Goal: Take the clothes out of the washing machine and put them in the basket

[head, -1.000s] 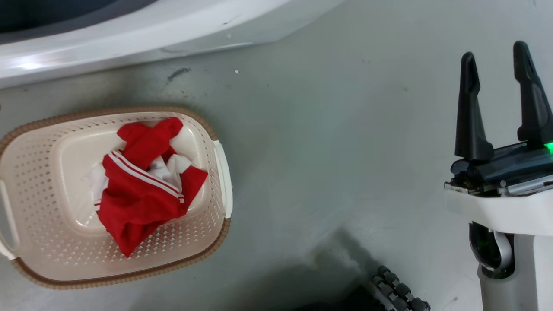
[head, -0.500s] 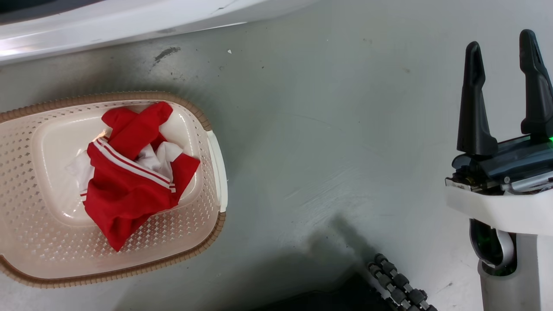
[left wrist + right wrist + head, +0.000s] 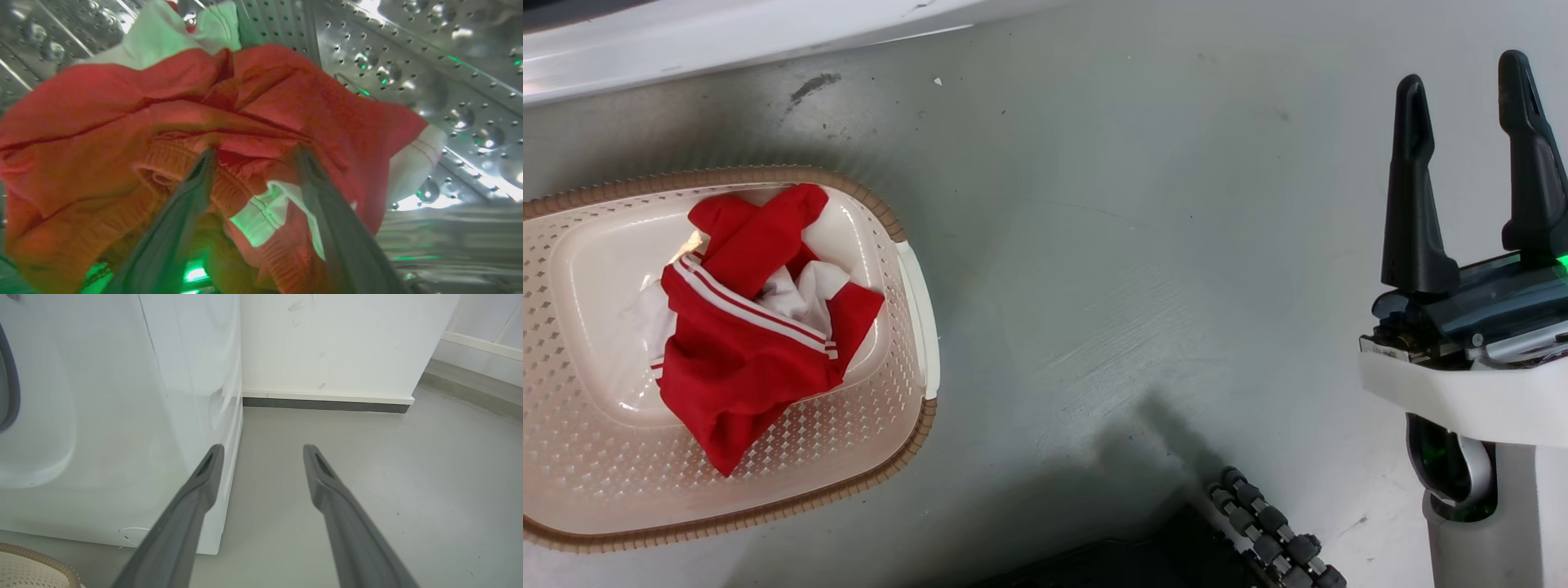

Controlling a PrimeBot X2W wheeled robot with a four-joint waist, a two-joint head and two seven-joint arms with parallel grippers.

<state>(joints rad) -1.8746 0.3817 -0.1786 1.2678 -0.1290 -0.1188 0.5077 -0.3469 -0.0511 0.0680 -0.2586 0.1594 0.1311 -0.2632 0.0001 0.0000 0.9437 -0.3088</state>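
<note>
The head view is sliding: the basket (image 3: 907, 441) is now sitting further toward the picture's left edge than a second ago, and the white front of the washing machine (image 3: 102, 416) is thinning to a strip at the top. That is the camera turning, not the things moving, since the red striped garment (image 3: 743, 343) is lying in the basket in the same folds. One piece is thus already delivered, and the robot seems to be bending to the machine for more.

The left pincer (image 3: 256, 153) is reaching inside the steel drum (image 3: 408, 61), its fingers spread wide and pushed into the remaining clothes (image 3: 122, 122), a red heap with white trim. Fabric is bulging between the fingers, but they are not yet pinching it. The step in hand, I judge, is closing on that heap.

The right pincer (image 3: 1462, 69) is hanging wide and empty over bare floor (image 3: 1135, 245), well apart from the basket.

Room for moving looks good. The floor between basket and right arm is open, and the basket's near rim is standing clear of the machine's lower edge. A trailing fold could be snagging on the porthole rim on the way out.
</note>
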